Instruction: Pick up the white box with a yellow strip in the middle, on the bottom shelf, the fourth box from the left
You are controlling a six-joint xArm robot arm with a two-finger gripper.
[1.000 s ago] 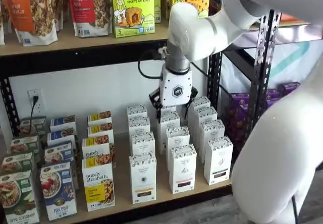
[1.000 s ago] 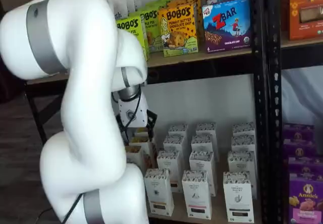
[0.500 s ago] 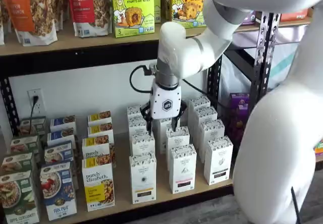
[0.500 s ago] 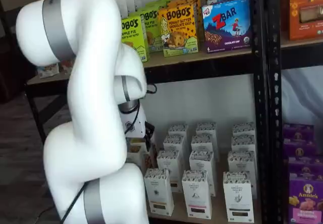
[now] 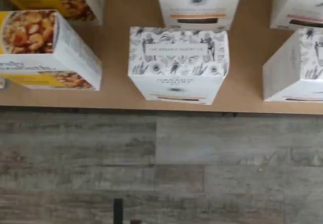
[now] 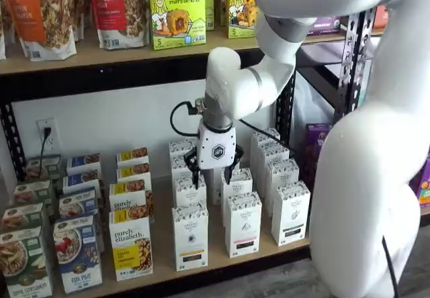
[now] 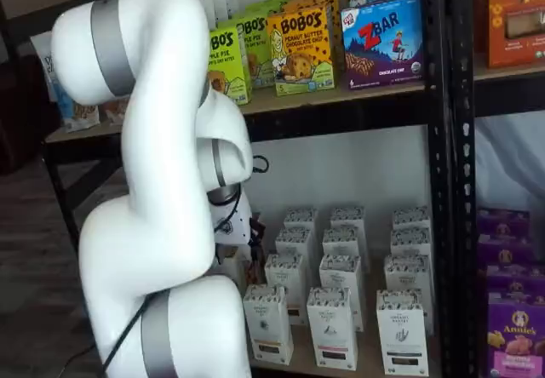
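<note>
**Mia:** What is closest to us?

**Sam:** The front row of boxes on the bottom shelf [image 6: 161, 244]. The white box [image 6: 191, 236] with the thin yellow strip stands right at the front edge. A purely elizabeth box [image 6: 130, 245] with a big yellow label is just beside it on one side. A white carton [image 6: 243, 224] with a pink strip and a black band is just beside it on the other.

**Mia:** Does the wrist view see it too?

**Sam:** Yes. The white box [image 5: 177, 65] is in the middle there, with its speckled cap facing the camera.

**Mia:** And the end effector?

**Sam:** The end effector [image 6: 210, 175] hangs over the floor, in front of the one we want. Its two black fingers are spread wide, with nothing between them.

**Mia:** What could go wrong?

**Sam:** I think it could come down short of the box, because it is out in front of the shelf now. The boxes look almost the same, so it might grab the wrong one. They are tall and thin too. A finger bumping one could tip it off the edge.
</note>
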